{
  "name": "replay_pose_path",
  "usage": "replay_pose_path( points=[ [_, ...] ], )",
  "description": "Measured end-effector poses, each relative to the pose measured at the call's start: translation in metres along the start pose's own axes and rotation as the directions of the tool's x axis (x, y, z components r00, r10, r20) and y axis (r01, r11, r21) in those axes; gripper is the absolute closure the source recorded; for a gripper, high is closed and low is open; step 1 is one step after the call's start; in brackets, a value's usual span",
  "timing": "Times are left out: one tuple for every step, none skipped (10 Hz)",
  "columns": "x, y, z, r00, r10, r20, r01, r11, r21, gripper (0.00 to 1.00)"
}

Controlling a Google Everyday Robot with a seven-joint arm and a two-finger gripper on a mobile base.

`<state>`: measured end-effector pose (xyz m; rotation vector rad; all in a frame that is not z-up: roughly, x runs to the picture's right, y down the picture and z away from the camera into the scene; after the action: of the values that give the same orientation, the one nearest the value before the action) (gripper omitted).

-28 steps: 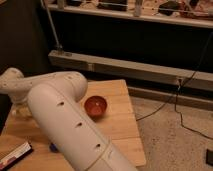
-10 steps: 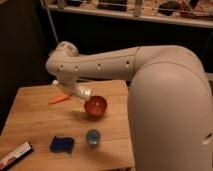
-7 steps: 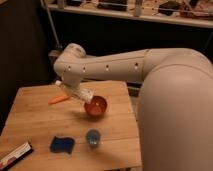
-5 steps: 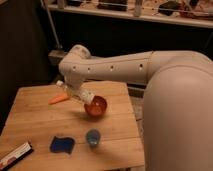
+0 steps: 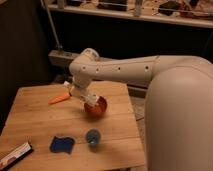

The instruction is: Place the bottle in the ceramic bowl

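The glossy orange-red ceramic bowl (image 5: 99, 108) stands on the wooden table (image 5: 40, 120), right of centre. My gripper (image 5: 76, 91) hangs below the white wrist, just left of the bowl and well above the tabletop. It is shut on the bottle (image 5: 89, 98), a whitish stick-like shape that slants down to the right, its lower end over the bowl's left rim. The fingers themselves are hard to tell apart from the bottle.
An orange toy carrot (image 5: 59, 98) lies left of the gripper. A small blue cup (image 5: 92, 136) and a flat blue object (image 5: 62, 144) sit near the front edge. A white-and-red box (image 5: 15, 155) lies at the front left corner. My bulky white arm fills the right side.
The wrist and gripper have shifted to the right with the bottle, bringing it over the bowl's left rim. The bowl, cup and carrot have not moved.
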<state>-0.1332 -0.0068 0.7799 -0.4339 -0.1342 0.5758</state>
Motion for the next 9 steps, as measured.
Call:
replay_pose_path(
  points=[
    [0.003, -0.002, 0.002, 1.000, 0.003, -0.003, -0.003, 1.000, -0.005, 0.77],
    [0.006, -0.004, 0.003, 1.000, 0.007, 0.000, -0.007, 1.000, -0.013, 0.77],
    [0.007, -0.005, 0.005, 1.000, 0.011, 0.007, -0.011, 1.000, -0.021, 0.77],
    [0.007, -0.006, 0.007, 1.000, 0.017, 0.016, -0.017, 0.999, -0.032, 0.77],
    [0.008, -0.006, 0.011, 0.999, 0.026, 0.028, -0.025, 0.998, -0.050, 0.77],
    [0.009, -0.006, 0.014, 0.999, 0.033, 0.036, -0.031, 0.998, -0.063, 0.77],
    [0.010, -0.007, 0.017, 0.998, 0.040, 0.045, -0.036, 0.996, -0.078, 0.77],
    [0.013, -0.008, 0.021, 0.998, 0.044, 0.051, -0.039, 0.995, -0.093, 0.77],
    [0.016, -0.009, 0.024, 0.998, 0.043, 0.047, -0.038, 0.994, -0.101, 0.77]
  ],
)
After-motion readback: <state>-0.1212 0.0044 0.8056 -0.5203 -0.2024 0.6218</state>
